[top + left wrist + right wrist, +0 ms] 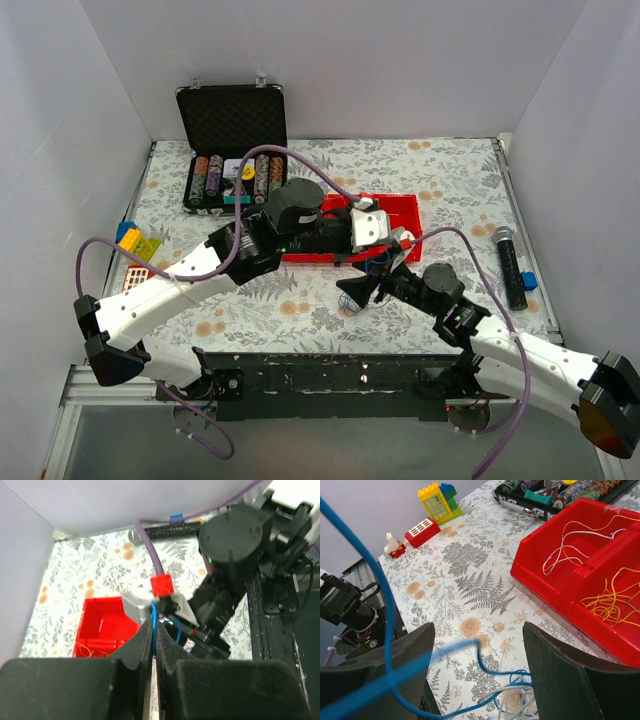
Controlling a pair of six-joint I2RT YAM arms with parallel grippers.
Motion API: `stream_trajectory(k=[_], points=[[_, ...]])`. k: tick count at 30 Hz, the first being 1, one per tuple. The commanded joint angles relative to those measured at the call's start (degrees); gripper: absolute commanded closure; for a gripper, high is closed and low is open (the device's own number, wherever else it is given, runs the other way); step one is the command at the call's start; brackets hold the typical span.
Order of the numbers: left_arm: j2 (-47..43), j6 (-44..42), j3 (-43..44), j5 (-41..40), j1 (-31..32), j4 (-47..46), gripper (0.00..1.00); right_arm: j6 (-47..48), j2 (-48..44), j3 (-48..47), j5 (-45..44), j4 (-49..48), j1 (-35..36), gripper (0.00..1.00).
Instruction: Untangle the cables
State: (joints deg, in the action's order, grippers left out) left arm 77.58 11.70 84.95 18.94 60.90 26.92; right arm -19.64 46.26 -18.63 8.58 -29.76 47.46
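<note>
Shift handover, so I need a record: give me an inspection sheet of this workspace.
Surface: floral cloth, flat.
Job's things: blue cable pinched; blue-white tangle on cloth; white wires and yellow wires in red bin.
Clutter: poker chip case, toy blocks, microphone.
Grippers: left gripper shut on blue cable; right gripper open.
Cables: purple hoses arch above cloth.
Surroundings: white walls.

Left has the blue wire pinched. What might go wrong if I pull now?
1. The blue wire in the shut left gripper seems to run into the blue-white tangle on the table; pulling may tighten it.
2. Its loop hangs across the open right gripper and could snag on it.
3. The right arm sits close to the left gripper; they could collide.
</note>
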Motion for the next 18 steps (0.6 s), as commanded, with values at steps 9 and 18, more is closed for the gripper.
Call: stream_trajectory(k=[9,18], points=[[1.43,1.22,18.58,-3.82,-0.08,-5.02,1.00,-6.46,3.84,12.73,-10.05,-14.62,2.72,0.22],[3.10,-0.01,23.86,-6.11,-0.08,-11.45,1.00,-9.63,0.51,22.41,-14.99,-13.32,3.86,0.33]])
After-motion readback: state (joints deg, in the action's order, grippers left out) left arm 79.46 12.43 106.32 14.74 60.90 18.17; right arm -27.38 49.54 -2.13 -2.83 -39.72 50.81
